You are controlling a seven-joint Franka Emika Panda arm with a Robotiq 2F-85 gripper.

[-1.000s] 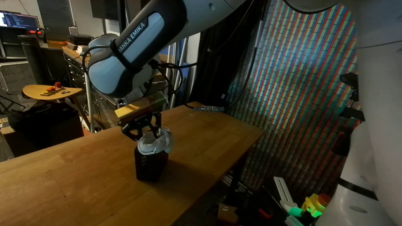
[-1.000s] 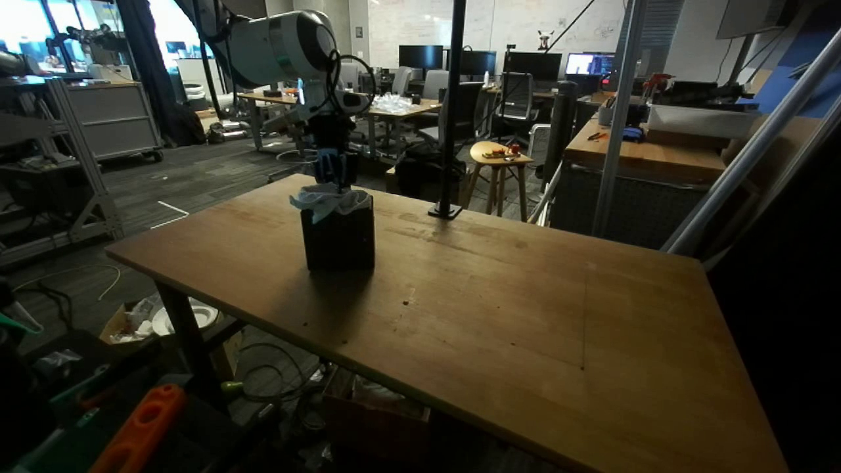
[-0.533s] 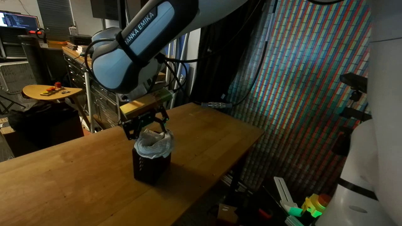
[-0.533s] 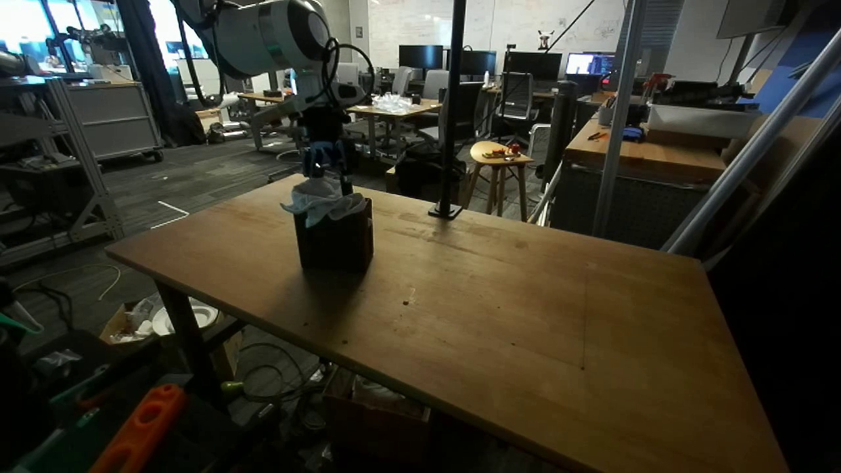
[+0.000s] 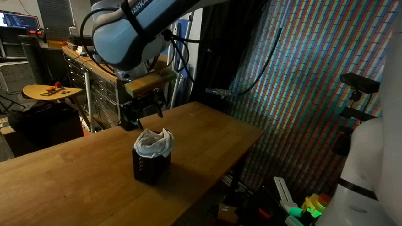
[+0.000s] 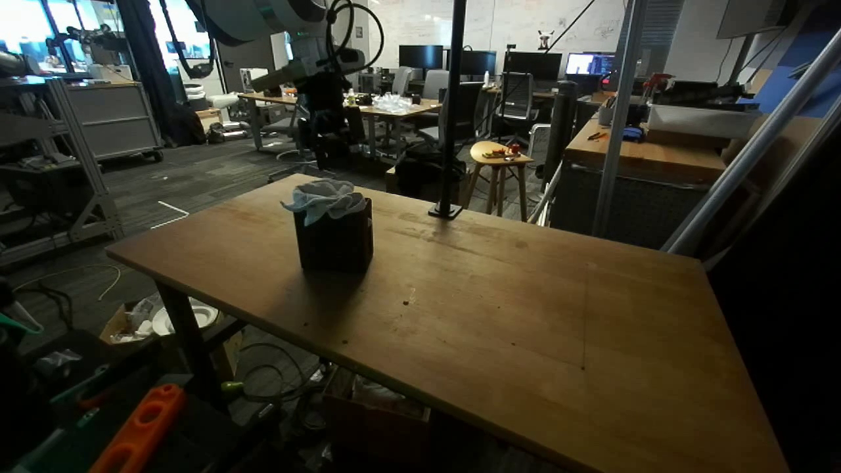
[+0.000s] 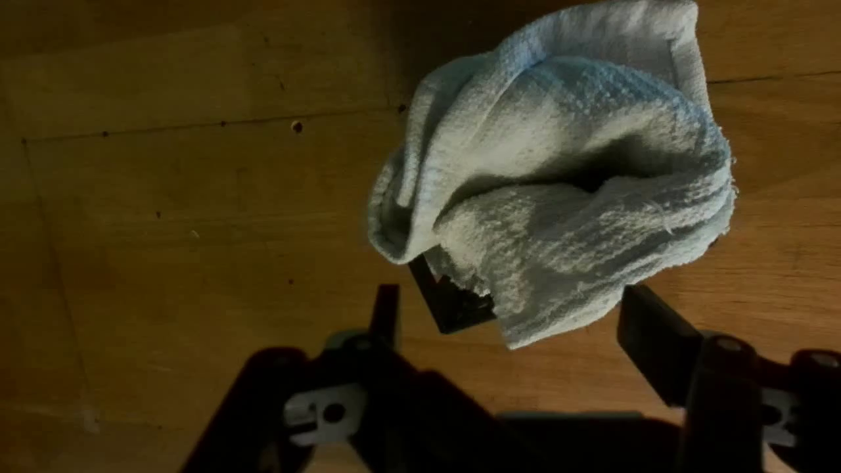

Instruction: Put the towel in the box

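At the mouth of the box, with the towel heaped in and over it.
Looks soft and limp, probably light, not fragile; best taken by the raised folds above the box, or pushed down there. Likely to catch on the box's rim, given the flap draped outside. At the gripper, higher than the box, with fingers apart and clamped on nothing. Note a black post well apart from the box on the table, and farther off a stool; unlikely to hinder.
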